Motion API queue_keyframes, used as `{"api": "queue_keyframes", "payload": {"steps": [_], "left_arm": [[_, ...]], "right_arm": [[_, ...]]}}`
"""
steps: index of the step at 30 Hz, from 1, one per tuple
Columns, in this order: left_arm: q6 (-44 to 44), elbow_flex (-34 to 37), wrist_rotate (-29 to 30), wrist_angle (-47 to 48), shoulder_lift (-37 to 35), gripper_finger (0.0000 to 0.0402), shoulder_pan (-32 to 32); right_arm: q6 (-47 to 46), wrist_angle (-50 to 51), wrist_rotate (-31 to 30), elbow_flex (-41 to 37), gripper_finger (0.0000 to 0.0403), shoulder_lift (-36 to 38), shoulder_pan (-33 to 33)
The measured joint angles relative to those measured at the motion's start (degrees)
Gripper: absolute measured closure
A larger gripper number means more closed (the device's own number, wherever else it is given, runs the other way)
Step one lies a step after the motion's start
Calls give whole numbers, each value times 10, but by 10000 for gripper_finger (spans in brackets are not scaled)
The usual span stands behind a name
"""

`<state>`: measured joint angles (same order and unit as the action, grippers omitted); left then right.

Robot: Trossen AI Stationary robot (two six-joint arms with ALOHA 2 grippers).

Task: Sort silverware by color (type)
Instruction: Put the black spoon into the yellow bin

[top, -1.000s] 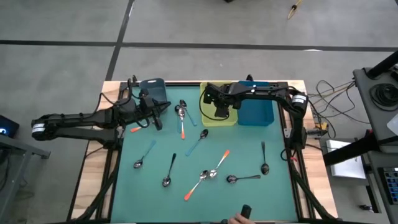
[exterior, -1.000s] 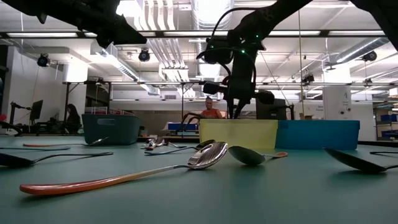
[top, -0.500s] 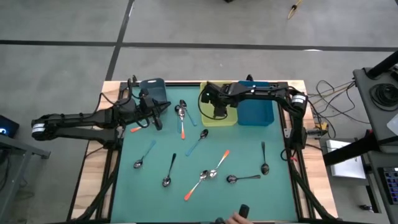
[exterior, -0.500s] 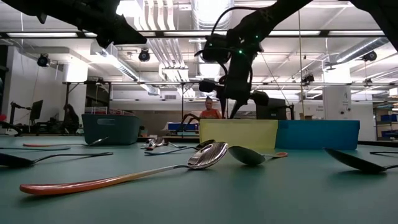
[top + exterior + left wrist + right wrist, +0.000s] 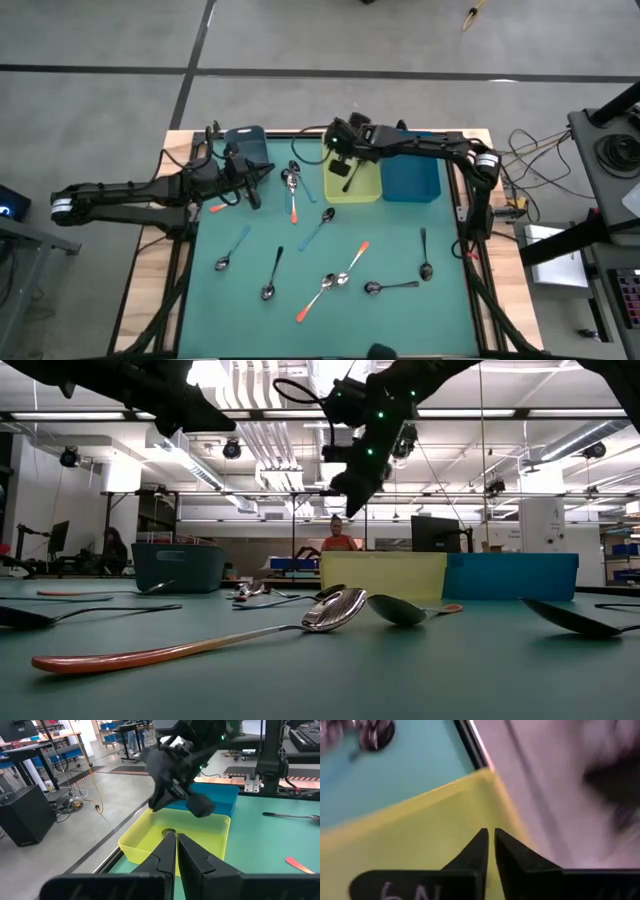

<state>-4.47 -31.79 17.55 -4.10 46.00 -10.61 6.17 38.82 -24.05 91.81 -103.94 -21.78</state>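
The silverware [image 5: 330, 275] was mostly scattered loose on the green counter [image 5: 400, 240], on the near side of the yellow bin [image 5: 352, 182] and to its left. That bin is my landmark here. A couple of orange-handled spoons [image 5: 352, 262] and dark-handled ones [image 5: 272, 275] sat well apart from the bin toward the front, a pale blue one [image 5: 320, 228] lay nearer to it, and a small cluster [image 5: 291, 180] lay just beside its left wall.

The right hand [image 5: 347, 170] hovered over the far-left corner of the yellow bin, lifted clear of the rim, fingers pinched almost together with nothing between them. In its wrist view the fingertips [image 5: 490, 840] sat nearly touching above the yellow corner. My read is it had nothing left to carry, which would explain it sitting high and narrow over a bin. I couldn't tell for sure whether a spoon lay inside.

The left hand [image 5: 240, 182] was parked well to the left of the yellow bin, close to the dark teal bin [image 5: 246, 145], fingers [image 5: 167, 851] fully closed and empty. It seemed to be just waiting out of the way.

A blue bin [image 5: 410, 178] touched the yellow one on its right side, so I'd guess one bin per handle colour. Plenty of spoons hadn't been sorted yet.
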Motion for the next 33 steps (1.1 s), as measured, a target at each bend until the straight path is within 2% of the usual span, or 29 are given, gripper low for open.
{"api": "queue_keyframes", "payload": {"steps": [5,8,13,17,21,33], "left_arm": [[-2,0,0,-1,0,402,0],[-2,0,0,-2,2,402,0],[-2,0,0,-1,5,402,0],[-2,0,0,8,6,402,0],[-8,0,0,12,5,402,0],[-9,0,0,12,5,402,0]], "right_arm": [[-283,122,108,49,393,-12,-21],[-375,156,160,63,394,-27,-33],[-394,176,186,64,394,-57,-44],[-393,181,185,71,394,-59,-55],[-488,201,150,72,394,-53,-64],[-497,223,123,71,394,-123,-76]]}}
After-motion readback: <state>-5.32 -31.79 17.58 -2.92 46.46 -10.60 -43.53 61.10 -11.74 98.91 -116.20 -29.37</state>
